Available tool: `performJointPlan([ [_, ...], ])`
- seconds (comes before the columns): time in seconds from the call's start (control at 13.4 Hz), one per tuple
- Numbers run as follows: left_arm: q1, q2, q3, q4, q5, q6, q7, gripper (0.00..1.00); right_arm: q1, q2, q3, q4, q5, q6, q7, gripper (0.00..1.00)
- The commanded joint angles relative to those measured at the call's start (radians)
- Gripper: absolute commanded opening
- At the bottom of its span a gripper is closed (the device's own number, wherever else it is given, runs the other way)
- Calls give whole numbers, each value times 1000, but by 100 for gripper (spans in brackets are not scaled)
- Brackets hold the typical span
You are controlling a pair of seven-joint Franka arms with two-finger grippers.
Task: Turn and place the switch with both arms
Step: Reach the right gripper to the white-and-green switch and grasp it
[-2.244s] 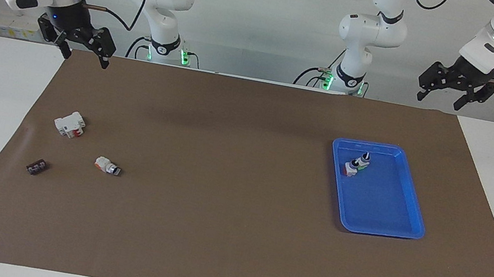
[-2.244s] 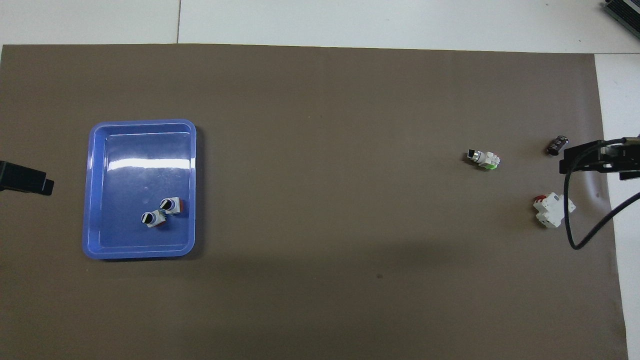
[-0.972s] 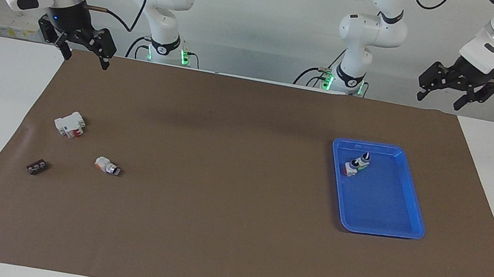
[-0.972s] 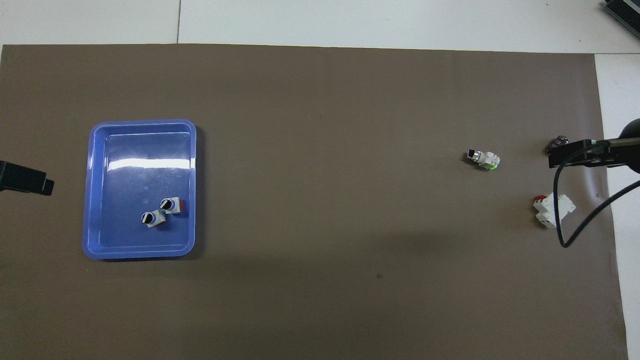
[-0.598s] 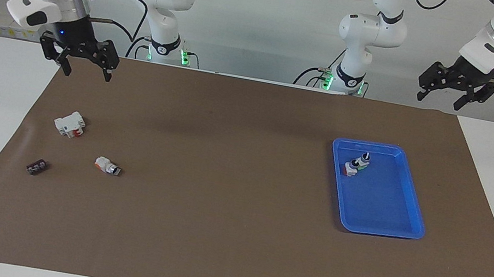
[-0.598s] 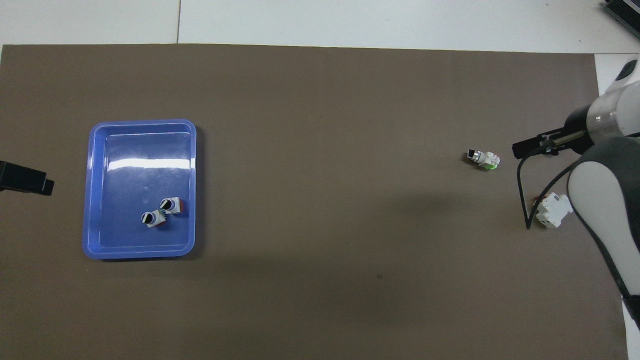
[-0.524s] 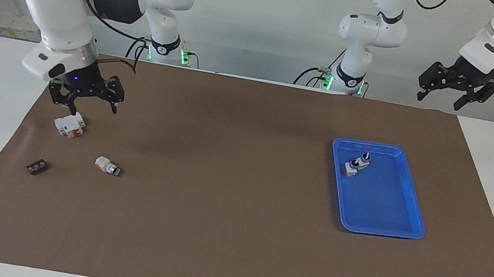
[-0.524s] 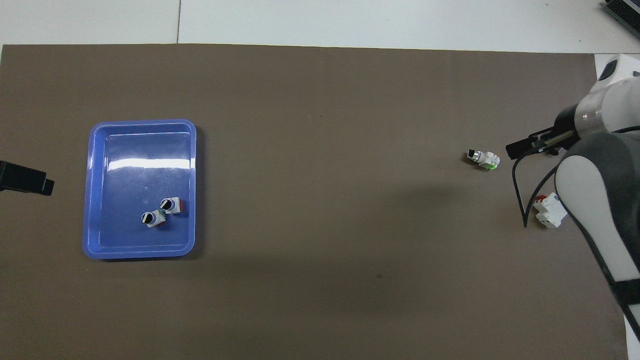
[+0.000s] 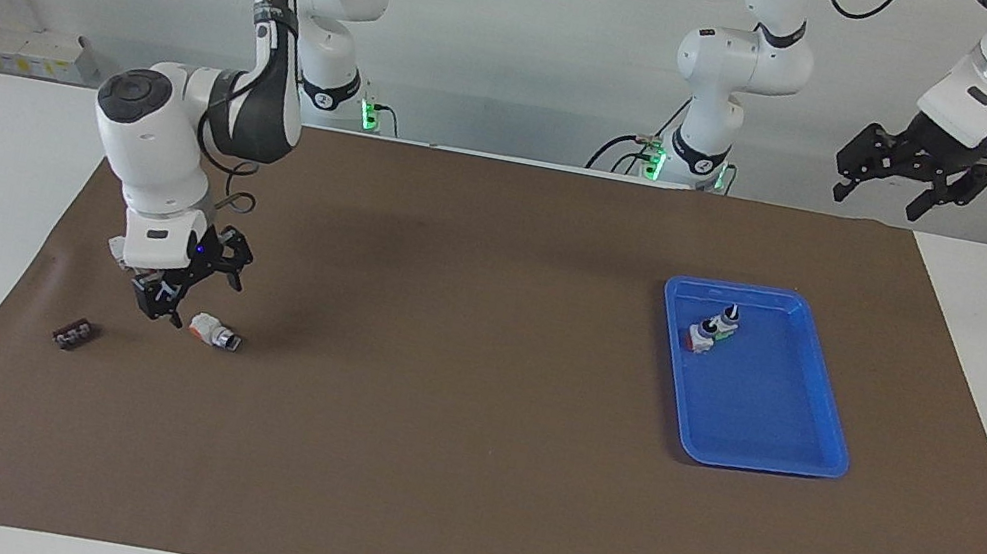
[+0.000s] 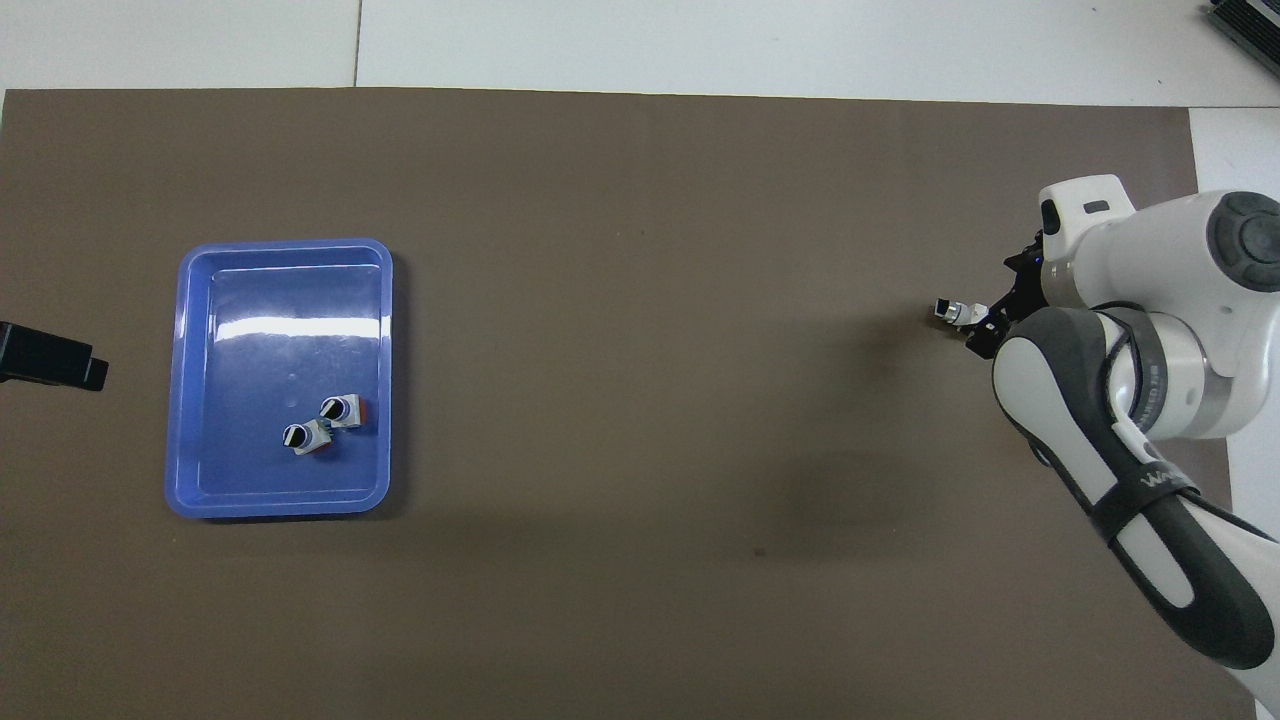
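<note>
From across the table I see my right gripper [image 9: 190,290] low over the brown mat [image 9: 459,474] at my right arm's end, its fingers spread and angled down, one fingertip well above the orange base of the switch [image 9: 215,332], which lies on its side on the mat with its black knob pointing toward the left arm's end; that fingertip does not touch the switch. From overhead my own right forearm and wrist cover most of this; only the knob end of the switch [image 10: 952,312] and a dark edge of the right gripper [image 10: 990,325] show past the white wrist housing. The facing view also shows a small dark part [image 9: 74,334] on the mat, farther from me than the gripper and toward the mat's edge; overhead my arm hides it.

My right arm bends sharply at the elbow and drops the wrist almost straight down; my left arm waits, its left gripper [image 9: 909,178] held high near the middle of the mat's side edge, by the tray, fingers apart and holding nothing; overhead only a black tip of it [image 10: 52,357] shows at the edge.

The blue tray [image 9: 821,406] sits toward the left arm's end; two small switches [image 10: 322,424] stand upright in it, touching each other, in its corner nearer to me.
</note>
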Motion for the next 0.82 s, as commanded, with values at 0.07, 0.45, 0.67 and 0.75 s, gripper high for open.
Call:
performJointPlan([
  [0.07,0,-21,2,-24,7,7,-10,100,-33,1,8,-48,63,40,-75,99],
  [0.45,0,-21,2,-24,7,5,-8,100,-30,3,8,-51,72,61,-70,99],
  [0.67,0,-21,2,-24,7,5,-10,100,-32,18,8,-43,72,84,-79,99],
  [0.75,0,-21,2,-24,7,5,-8,100,-30,30,8,-48,72,116,-81,99],
])
